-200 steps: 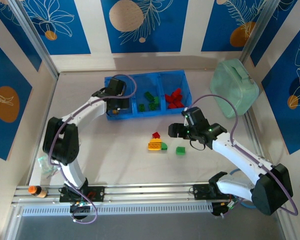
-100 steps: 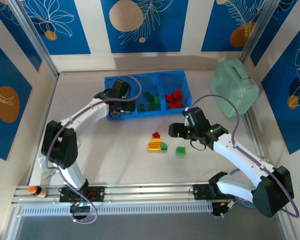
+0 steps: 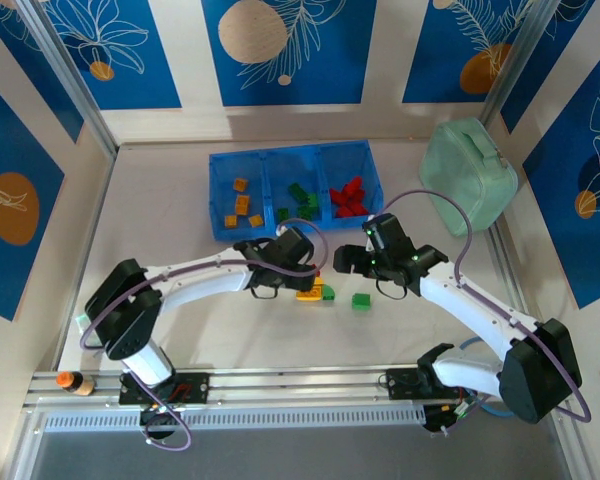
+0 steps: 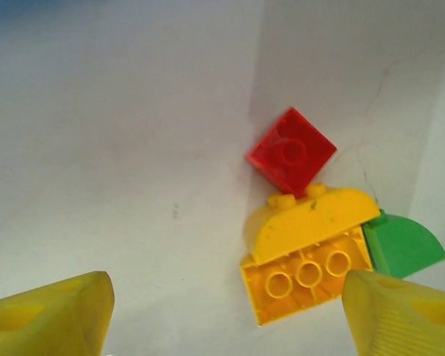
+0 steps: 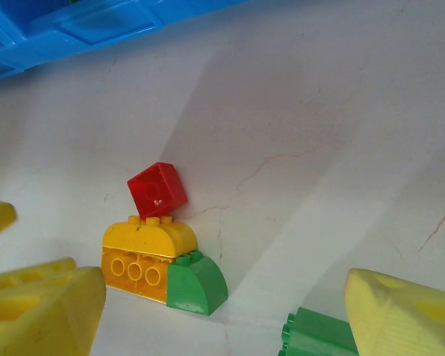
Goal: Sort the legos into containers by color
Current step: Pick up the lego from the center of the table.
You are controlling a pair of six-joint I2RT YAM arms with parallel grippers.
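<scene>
yellow brick (image 4: 304,259) | just ahead of spread left pincer (image 4: 222,297); right of centre

Blue tray (image 3: 320,148) with sorted bricks (image 3: 300,200), red brick (image 4: 290,150), yellow brick (image 4: 311,222), green curved brick (image 4: 402,245) clustered nearby

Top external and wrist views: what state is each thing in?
Left gripper: jaws open, empty, above the loose bricks.
Right gripper: jaws open, empty.
Small red square plastic brick: on table, unsorted.
Yellow plastic brick stack: on table, unsorted.
Green rounded plastic brick: against the yellow stack.
Green studded plastic brick: alone on table.
Translucent blue plastic tray: bricks separated by colour.
</scene>
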